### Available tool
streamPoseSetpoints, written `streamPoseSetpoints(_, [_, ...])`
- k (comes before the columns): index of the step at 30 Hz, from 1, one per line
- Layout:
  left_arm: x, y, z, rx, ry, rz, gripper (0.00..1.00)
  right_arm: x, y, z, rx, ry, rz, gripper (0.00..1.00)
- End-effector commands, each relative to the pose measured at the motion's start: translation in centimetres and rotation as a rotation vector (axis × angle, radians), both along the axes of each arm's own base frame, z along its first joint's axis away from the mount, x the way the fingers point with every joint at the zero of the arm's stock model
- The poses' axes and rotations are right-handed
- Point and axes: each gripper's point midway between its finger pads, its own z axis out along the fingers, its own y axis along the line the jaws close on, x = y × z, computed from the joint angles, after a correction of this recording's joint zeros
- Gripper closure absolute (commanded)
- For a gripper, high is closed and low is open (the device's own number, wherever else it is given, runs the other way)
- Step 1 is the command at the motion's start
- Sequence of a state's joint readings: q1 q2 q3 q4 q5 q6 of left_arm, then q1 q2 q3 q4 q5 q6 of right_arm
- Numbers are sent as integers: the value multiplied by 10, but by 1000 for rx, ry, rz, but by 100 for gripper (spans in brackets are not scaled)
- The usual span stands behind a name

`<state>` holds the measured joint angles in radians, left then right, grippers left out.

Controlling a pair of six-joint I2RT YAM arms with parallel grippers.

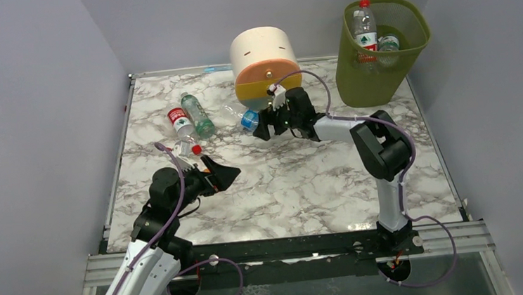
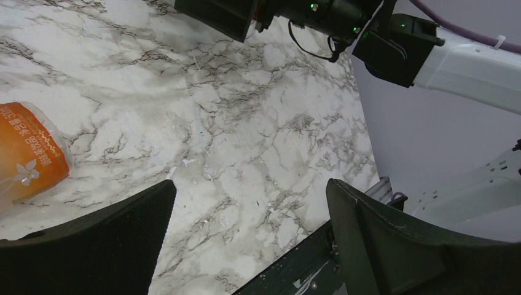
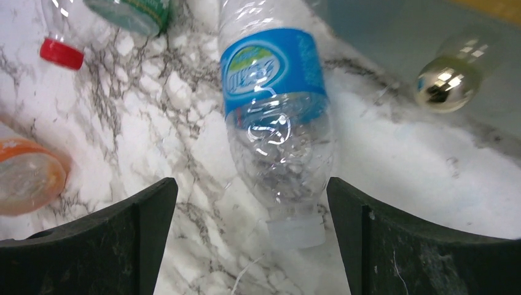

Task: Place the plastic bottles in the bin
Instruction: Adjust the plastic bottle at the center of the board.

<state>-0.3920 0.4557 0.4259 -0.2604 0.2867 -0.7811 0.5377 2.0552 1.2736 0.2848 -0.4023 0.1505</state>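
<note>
1. Two of the plastic bottles are already in the bin, which stands at the far right corner. A red-capped bottle is upright against its left wall, and a second bottle sits just beside it.
2. I count at least four out on the marble table. A red-labelled bottle and a green-labelled bottle lie side by side at the far left. A small orange-labelled one lies just nearer than those, and a blue-labelled bottle lies in front of the round drawer unit.
3. The blue-labelled bottle is on its side with its cap end towards the right gripper. That claw is released, its fingers spread wide on either side of the bottle and gripping nothing.
4. The left gripper hangs over the near-left part of the table, close to the small orange-labelled bottle. It is also released, with only bare marble between its fingers.
5. By my reckoning the job is only partly done, with two bottles binned and the visible rest to go. The blue-labelled one looks like the next pick.
</note>
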Motion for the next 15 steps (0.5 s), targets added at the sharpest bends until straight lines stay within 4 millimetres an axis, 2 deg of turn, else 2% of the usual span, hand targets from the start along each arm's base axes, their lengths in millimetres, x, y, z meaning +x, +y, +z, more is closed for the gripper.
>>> streamPoseSetpoints(1, [4,1,4,0,-24,7,1,-25,7,11,-18,-29,49,6])
streamPoseSetpoints(7, [4,0,2,-7,-21,4,1,-29,9,6,-50,-38,43,6])
streamPoseSetpoints(15, [2,0,3,-17,-25,6,1,-4,13,4,-111,-42,-63,2])
